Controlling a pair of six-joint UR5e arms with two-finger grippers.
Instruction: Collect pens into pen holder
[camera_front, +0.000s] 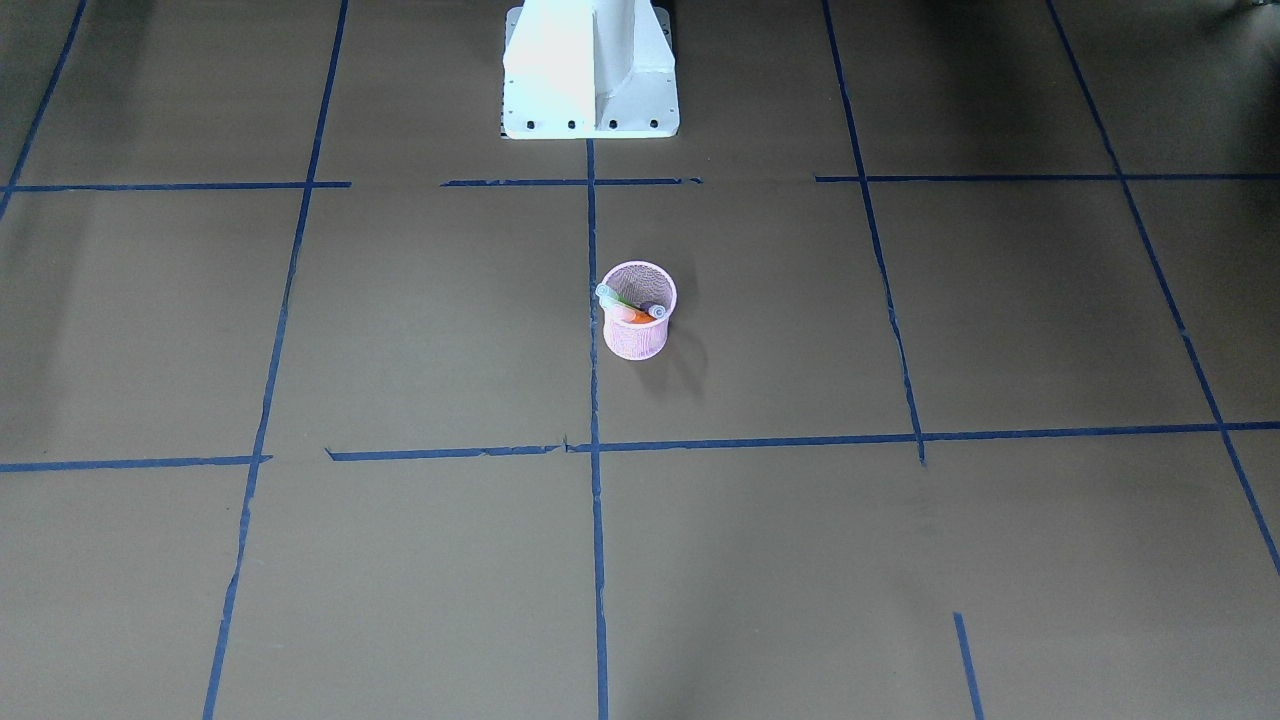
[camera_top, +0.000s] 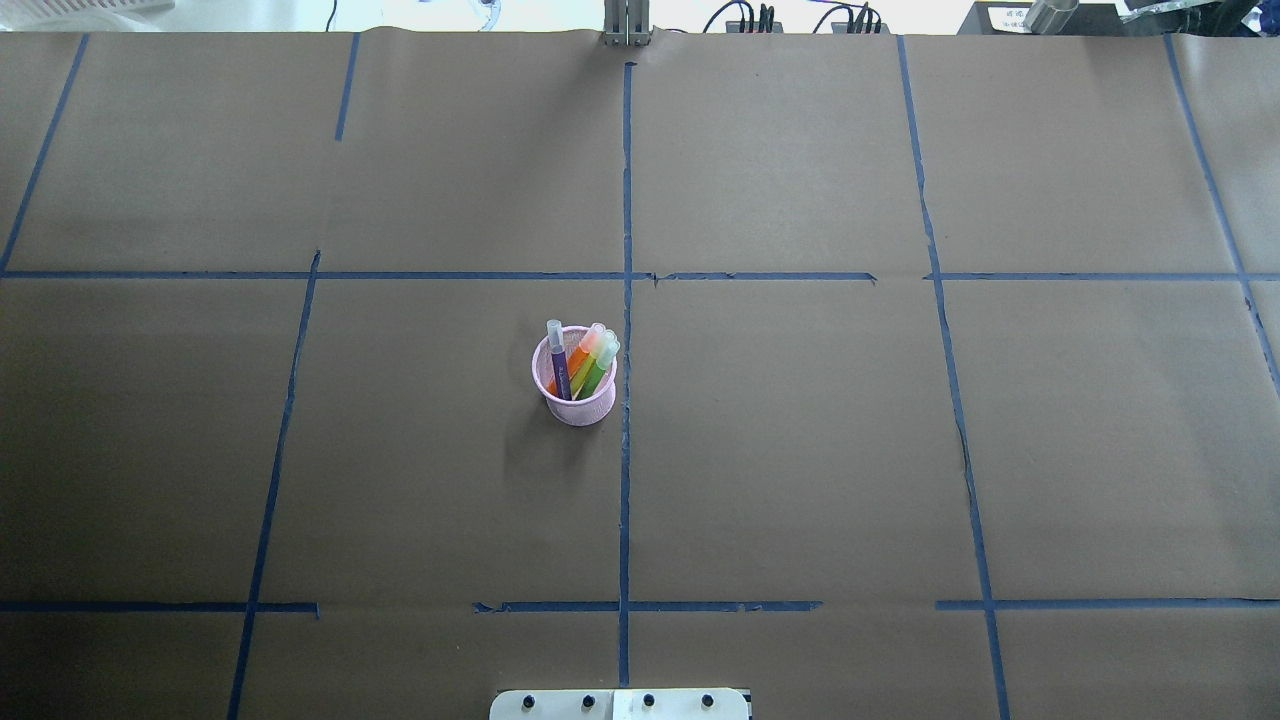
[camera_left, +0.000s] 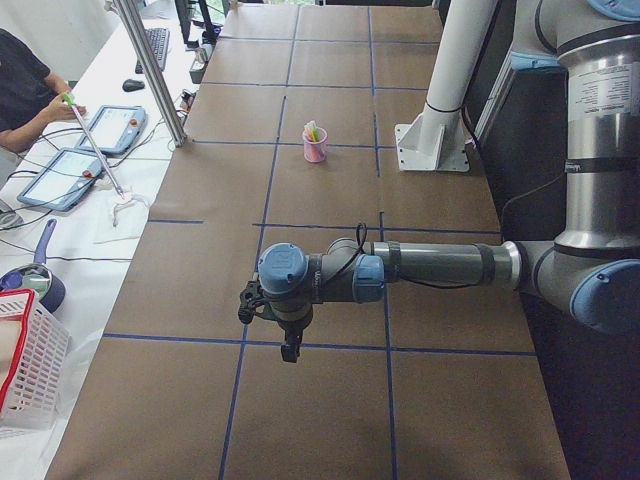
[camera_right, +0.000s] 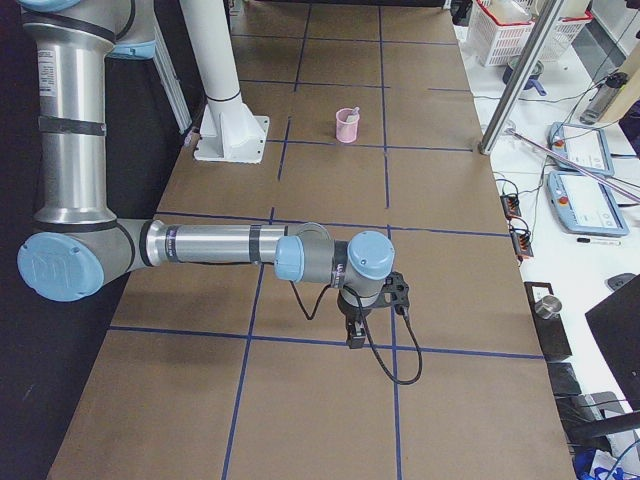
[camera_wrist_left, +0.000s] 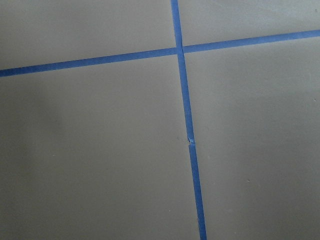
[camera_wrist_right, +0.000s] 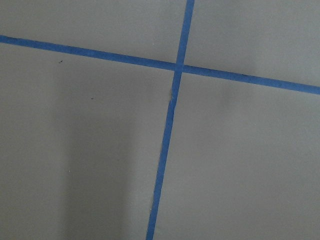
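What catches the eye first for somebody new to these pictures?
The pink pen holder, alone near the middle of the brown table, with the purple pen, orange pen, yellow pen and green pen standing in it. Next, the blue tape lines gridding the table, and the left arm and right arm stretched low, far from the holder.

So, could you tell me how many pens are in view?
4, all inside the pink pen holder: purple pen, orange pen, yellow pen, green pen; none visible elsewhere.

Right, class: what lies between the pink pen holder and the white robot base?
Nothing but bare brown paper crossed by blue tape lines, seen in the front-facing view between pen holder and base.
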